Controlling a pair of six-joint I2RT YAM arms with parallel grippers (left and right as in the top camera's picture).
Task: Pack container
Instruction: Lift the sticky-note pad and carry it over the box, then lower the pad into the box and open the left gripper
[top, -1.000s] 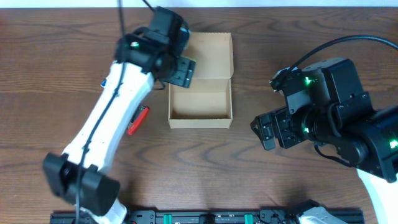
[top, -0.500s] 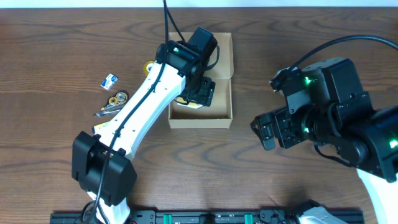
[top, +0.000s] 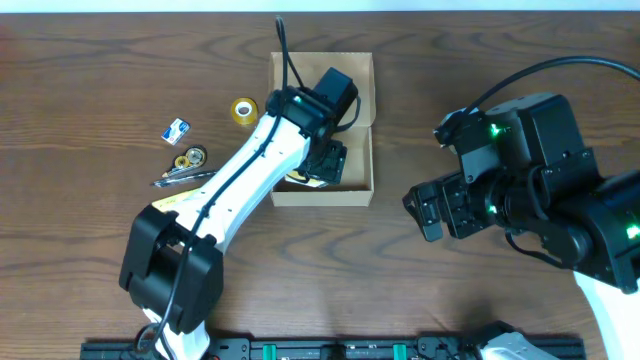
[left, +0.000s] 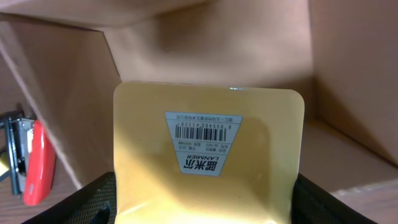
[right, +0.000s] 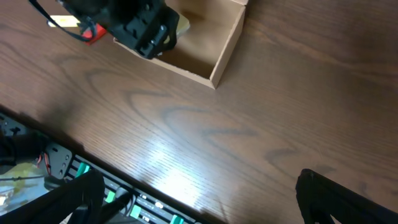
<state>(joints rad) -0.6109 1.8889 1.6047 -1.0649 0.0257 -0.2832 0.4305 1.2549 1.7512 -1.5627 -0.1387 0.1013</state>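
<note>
The container (top: 322, 195) is an open tan cardboard box at mid-table, its flap lid (top: 322, 75) folded back at the far side. My left gripper (top: 322, 162) is held above it, shut on a cream-yellow square pad (left: 208, 180) with a barcode label. The pad sits between the two black fingers (left: 93, 202), and the box's inner walls (left: 186, 43) rise just beyond it. A corner of the pad (top: 299, 180) shows under the arm from overhead. My right gripper (top: 428, 210) stands open over bare table to the right of the box, with nothing between its fingers (right: 68, 199).
Left of the box lie a yellow tape roll (top: 243, 108), a small blue-and-white item (top: 177, 130), a second ring-shaped roll (top: 190, 158) and a thin pen-like tool (top: 175, 179). A red item (left: 37, 165) lies just outside the box's left wall.
The left arm has swung right from the box's left edge and lowered toward the box with the pad. The right arm has not moved.
</note>
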